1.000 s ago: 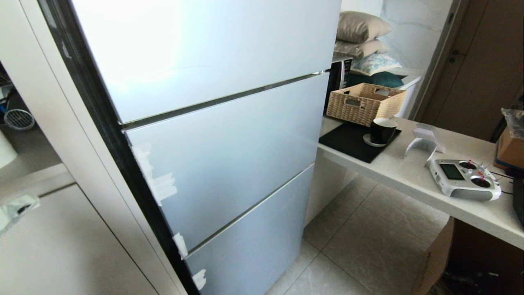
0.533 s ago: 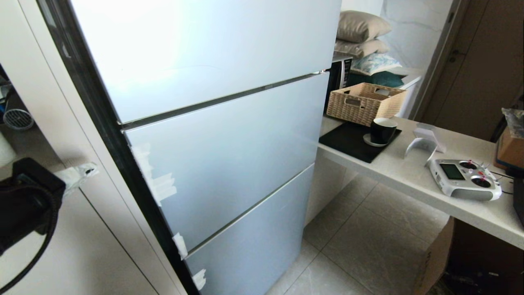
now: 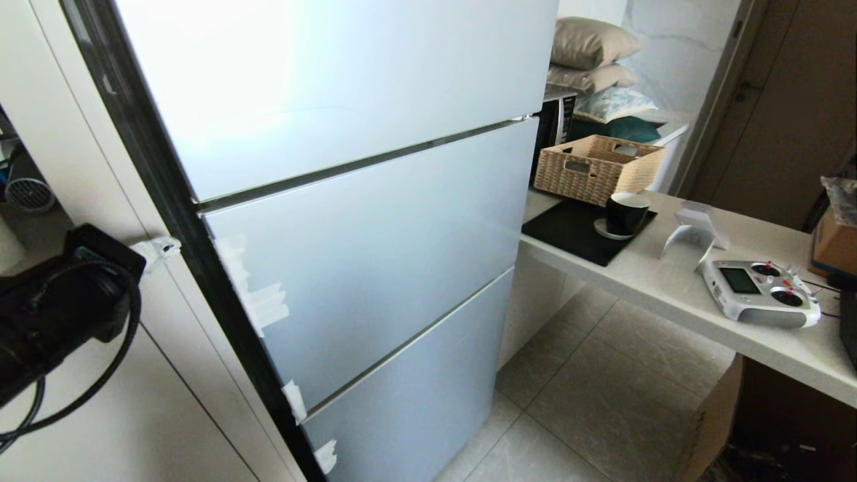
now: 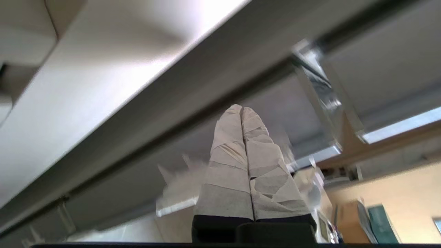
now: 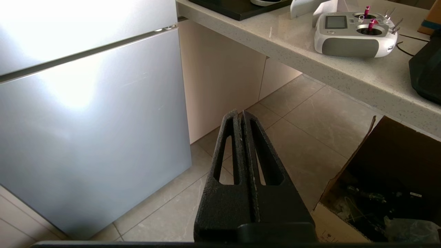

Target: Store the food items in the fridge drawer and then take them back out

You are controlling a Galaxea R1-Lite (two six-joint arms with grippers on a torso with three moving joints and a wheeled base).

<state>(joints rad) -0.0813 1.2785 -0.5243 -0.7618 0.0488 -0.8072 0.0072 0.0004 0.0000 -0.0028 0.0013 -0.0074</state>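
The fridge (image 3: 348,221) is fully closed, so neither the drawer nor any food shows. The left tool (image 3: 157,249), its taped fingers (image 4: 241,165) pressed together and empty, sits just beside the door's dark edge; it should slip in behind that edge before pulling. The right tool (image 5: 242,119) hangs closed and empty above the floor. A second ago the left arm was further left in the head view.

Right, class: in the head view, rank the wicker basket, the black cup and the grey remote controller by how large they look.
1. wicker basket, largest.
2. grey remote controller, though it sits nearer the camera, which may flatter it.
3. black cup, smallest.
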